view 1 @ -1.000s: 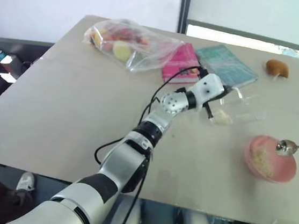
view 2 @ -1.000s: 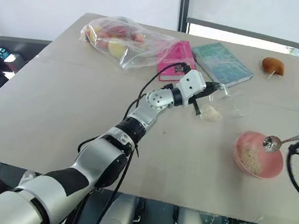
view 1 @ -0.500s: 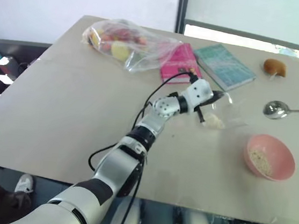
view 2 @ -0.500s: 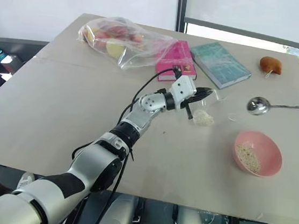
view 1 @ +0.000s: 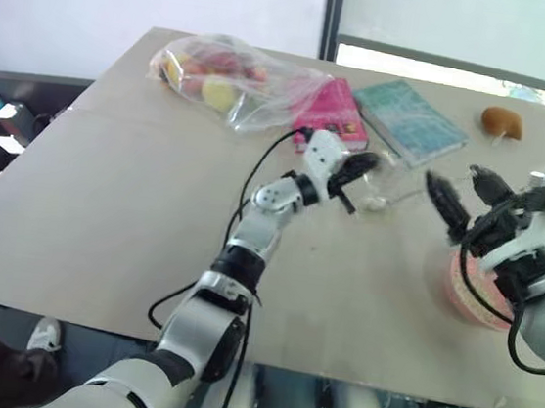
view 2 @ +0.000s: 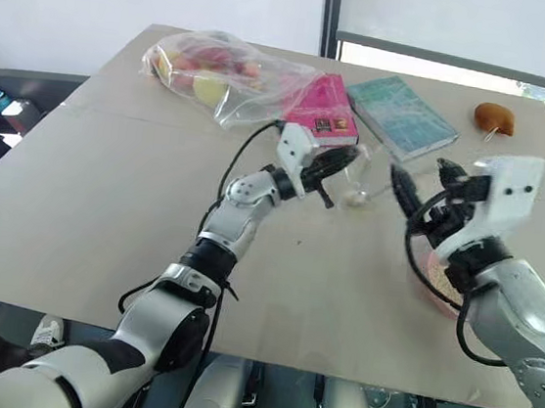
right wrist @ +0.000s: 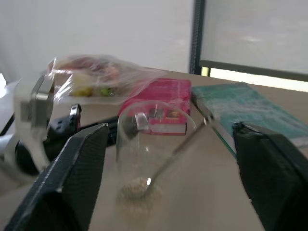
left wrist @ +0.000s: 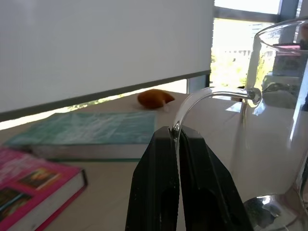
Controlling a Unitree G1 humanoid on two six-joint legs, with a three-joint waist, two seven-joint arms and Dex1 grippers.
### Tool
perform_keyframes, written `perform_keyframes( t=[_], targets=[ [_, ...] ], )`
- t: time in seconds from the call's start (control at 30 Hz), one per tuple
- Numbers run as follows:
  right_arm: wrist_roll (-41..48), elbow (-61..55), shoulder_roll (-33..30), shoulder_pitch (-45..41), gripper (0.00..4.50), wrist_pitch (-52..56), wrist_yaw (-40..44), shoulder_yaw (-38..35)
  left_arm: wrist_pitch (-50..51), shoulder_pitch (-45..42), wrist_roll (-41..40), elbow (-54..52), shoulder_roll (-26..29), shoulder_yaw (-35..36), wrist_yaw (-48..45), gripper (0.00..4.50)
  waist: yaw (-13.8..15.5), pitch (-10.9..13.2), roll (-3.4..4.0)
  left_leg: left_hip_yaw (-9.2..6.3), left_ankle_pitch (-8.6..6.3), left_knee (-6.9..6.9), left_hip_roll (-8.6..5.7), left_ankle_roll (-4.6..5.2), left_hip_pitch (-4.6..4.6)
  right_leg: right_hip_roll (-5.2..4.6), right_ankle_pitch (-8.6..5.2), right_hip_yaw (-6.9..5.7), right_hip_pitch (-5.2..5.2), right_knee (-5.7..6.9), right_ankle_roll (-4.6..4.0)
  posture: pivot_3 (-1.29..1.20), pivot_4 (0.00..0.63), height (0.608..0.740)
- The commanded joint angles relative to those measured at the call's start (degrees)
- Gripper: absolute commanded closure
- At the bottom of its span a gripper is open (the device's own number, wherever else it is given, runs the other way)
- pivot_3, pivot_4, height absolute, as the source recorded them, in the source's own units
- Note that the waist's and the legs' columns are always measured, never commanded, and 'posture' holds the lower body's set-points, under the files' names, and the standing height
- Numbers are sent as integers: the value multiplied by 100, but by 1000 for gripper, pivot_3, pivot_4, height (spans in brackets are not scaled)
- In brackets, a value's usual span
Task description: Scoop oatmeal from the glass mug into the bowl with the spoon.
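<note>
Head view: the left end effector (view 2: pixel 341 163) is reaching forward, clenching the glass mug (view 2: pixel 366 180) by its handle; the right end effector (view 2: pixel 422 187), fingers spread, is hovering beside it over the bowl (view 2: pixel 432 276). Right wrist view: the spoon (right wrist: pixel 175 147) is leaning inside the mug on the oatmeal (right wrist: pixel 139 186).

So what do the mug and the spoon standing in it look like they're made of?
The glass mug looks like clear, glossy glass: the pink book behind shows straight through its wall, and the left gripper pinches its see-through handle. The spoon standing inside seems polished metal, thin and silvery, though it is partly blurred.
</note>
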Motion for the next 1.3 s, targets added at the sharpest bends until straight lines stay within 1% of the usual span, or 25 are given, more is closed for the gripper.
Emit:
perform_keyframes(
  t=[0.03, 0.17, 0.23, 0.33, 0.47, 0.57, 0.67, 0.8, 0.83, 0.93, 1.0, 1.1, 1.2, 1.3],
  targets=[
    [-1095, -391, 62, 848, 41, -559, 1133, -146, -82, 44, -377, 151, 287, 555, 143, 4500, 16, -1, 2, 1, 0, 0, 0, 0, 0, 0, 0, -1, 0, 0, 0, 0, 150, 740],
    [-2207, -356, 122, 2149, 41, -1087, 2139, -178, -470, 263, -554, 472, 557, 979, 106, 4500, 12, -2, 1, 4, 0, 3, -4, 0, 0, -9, -3, -4, 6, -2, 7, 0, 150, 740],
    [-2305, -337, 348, 2603, 41, -1347, 2559, -232, -698, 364, -503, 711, 669, 1093, 150, 4500, 11, -2, -1, 7, 0, 9, -7, 0, 2, -12, -2, 4, 6, -2, 9, 0, 150, 740],
    [-2700, -266, 600, 3005, 41, -1681, 2970, -239, -901, 465, -500, 953, 759, 1217, 128, 4500, 16, -4, -3, 11, 0, 20, -9, 0, 11, -11, -9, -3, 20, -1, 18, 0, 150, 740],
    [-3131, -221, 877, 3188, 41, -1919, 3264, -242, -1151, 534, -528, 1189, 832, 1320, 80, 4500, -5, -10, -3, 12, 0, 21, -3, 0, 25, -8, -17, 0, 24, 8, 15, 0, 150, 740],
    [-3310, -176, 1058, 3288, 0, -1977, 3386, -254, -1227, 584, -540, 1302, 884, 1348, 9, 3535, -4, -11, -3, 17, 0, 20, -4, 0, 29, -7, -15, 2, 25, 13, 11, 0, 150, 740],
    [-3514, -112, 1220, 3414, 0, -2014, 3506, -246, -1184, 673, -579, 1245, 936, 1332, -123, 2169, 0, -12, -2, 21, 0, 17, -4, -1, 27, -7, -7, 0, 24, 13, 0, 0, 150, 740],
    [-3673, -60, 1388, 3638, 0, -2022, 3642, -260, -762, 885, -667, 829, 1112, 1235, -471, 344, -3, -12, -1, 27, 0, 18, -5, -1, 23, -9, -9, -3, 23, 13, -4, 0, 150, 740],
    [-3679, -77, 1418, 3786, 0, -1965, 3694, -265, -515, 1030, -726, 584, 1245, 1179, -708, 91, -7, -12, -1, 27, 0, 18, -3, -1, 25, -9, -14, -2, 23, 13, -12, 0, 150, 740],
    [-3850, -9, 1415, 4534, 0, -1972, 3975, -375, 303, 1591, -1015, -376, 1770, 1023, -1529, 91, -23, -16, 3, 25, 0, 13, 1, -2, 29, -8, -17, -1, 22, 19, -16, 0, 150, 740],
    [-3803, 143, 1577, 4906, 0, -2085, 4046, -628, 773, 1984, -1193, -1069, 2139, 900, -2019, 91, -36, -16, 4, 19, -1, 9, 8, -2, 30, -8, -18, -1, 15, 23, -17, 0, 150, 740],
    [-3852, 445, 1801, 5185, 0, -2361, 4162, -948, 1359, 2409, -1436, -1922, 2486, 799, -2336, 91, -15, -19, 5, 13, -1, 10, 20, -3, 29, -16, -27, 0, 10, 24, -5, 0, 150, 740],
    [-3876, 1039, 2056, 5462, 0, -2753, 4337, -1358, 1901, 3089, -1544, -3036, 2955, 508, -2817, 91, 9, -27, 3, 16, -1, 16, 17, -4, 36, -39, -32, 1, 16, 24, 4, 0, 150, 740],
    [-3943, 1430, 2197, 5544, 0, -2986, 4476, -1527, 2119, 3450, -1571, -3510, 3184, 380, -2946, 91, 10, -30, 13, 20, -8, 3, 14, -15, 41, -93, -33, -9, 13, 18, 3, 0, 150, 740]
  ],
)
